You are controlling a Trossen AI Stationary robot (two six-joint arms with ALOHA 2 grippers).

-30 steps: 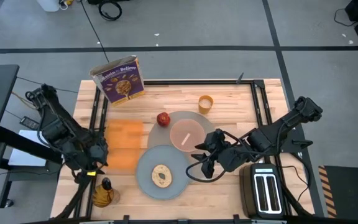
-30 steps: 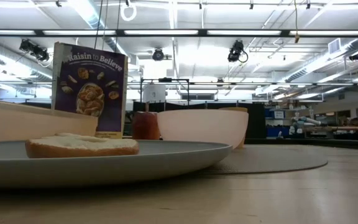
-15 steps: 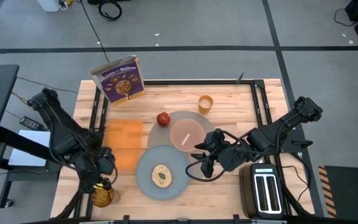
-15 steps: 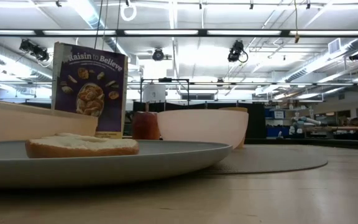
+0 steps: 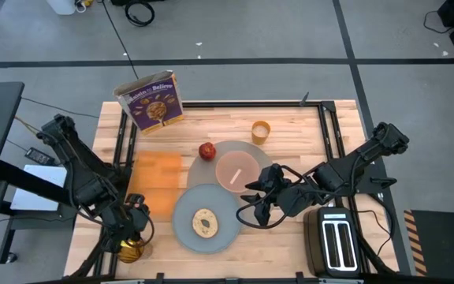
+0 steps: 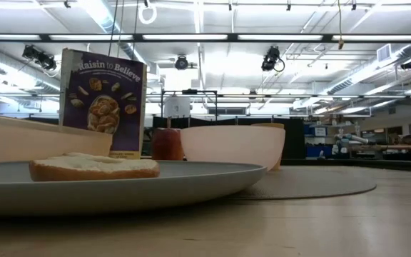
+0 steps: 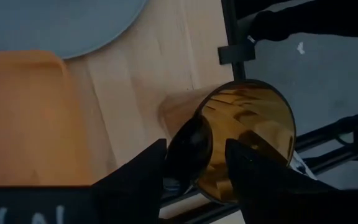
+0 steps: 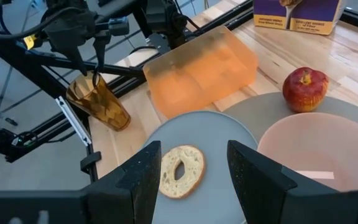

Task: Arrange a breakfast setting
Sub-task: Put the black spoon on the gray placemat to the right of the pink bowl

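A metal spoon (image 7: 190, 152) stands in an amber glass (image 7: 244, 134) at the table's near left corner (image 5: 130, 248), its rounded end sticking out of the rim. My left gripper (image 7: 194, 148) is open just above the glass, one finger on either side of the spoon's end; it also shows in the right wrist view (image 8: 92, 59). My right gripper (image 8: 194, 163) is open and empty beside the right edge of the grey plate (image 5: 184, 225). A bagel half (image 5: 204, 223) lies on the plate. A pink bowl (image 5: 236, 171) sits on the round mat (image 5: 252, 148). A red apple (image 5: 206, 151) and an orange cup (image 5: 260, 131) stand near the mat.
An orange tray (image 5: 154, 183) lies left of the plate. A cereal box (image 5: 152, 100) stands at the far left. A black toaster (image 5: 336, 243) sits at the near right corner. A black frame rail (image 7: 229, 37) runs along the table's left edge beside the glass.
My left gripper has gone toward the table's near edge and down, from beside the orange tray to just over the amber glass and the spoon in it. The right arm and the things on the table have kept still.
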